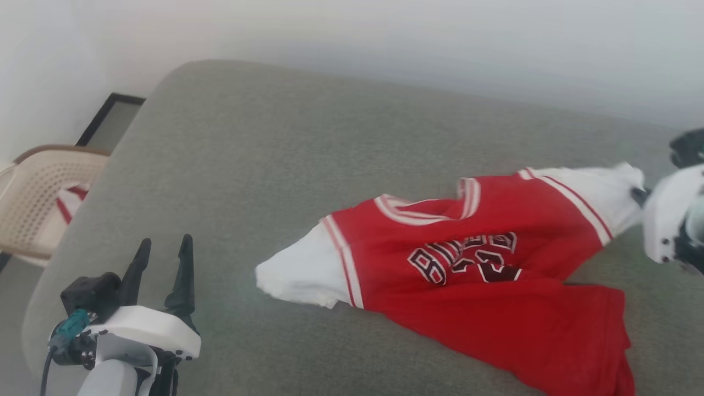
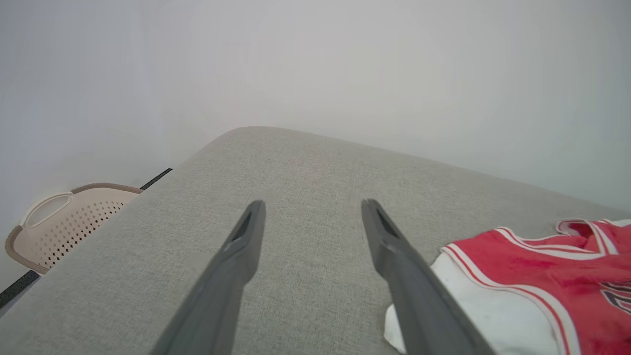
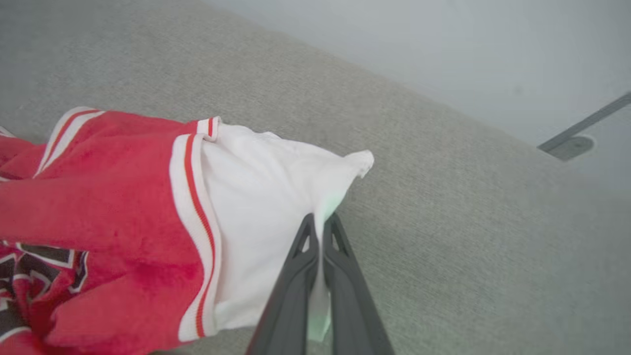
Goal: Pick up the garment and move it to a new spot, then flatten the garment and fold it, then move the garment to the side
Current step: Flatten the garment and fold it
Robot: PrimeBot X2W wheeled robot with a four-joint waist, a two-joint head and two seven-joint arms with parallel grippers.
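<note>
Only a thin sleeve bit of garment [image 1: 484, 286] sits in shut right jaws, so it may slip if tugged. Left jaws, by pad's [image 1: 275, 165] left edge, are wide open & empty.

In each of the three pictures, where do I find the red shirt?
Head view: the shirt lies from centre to lower right.
Left wrist view: lower right corner.
Right wrist view: left half, white edge pinched in the right gripper.
Shared landmark: the grey cushion under it.

The garment [image 1: 484, 286] is lying on the cushion [image 1: 275, 165]; the left gripper [image 1: 162, 258] is hovering to its left, the basket [image 1: 38, 192] farther left, the right gripper [image 3: 320, 222] at its right end.
</note>
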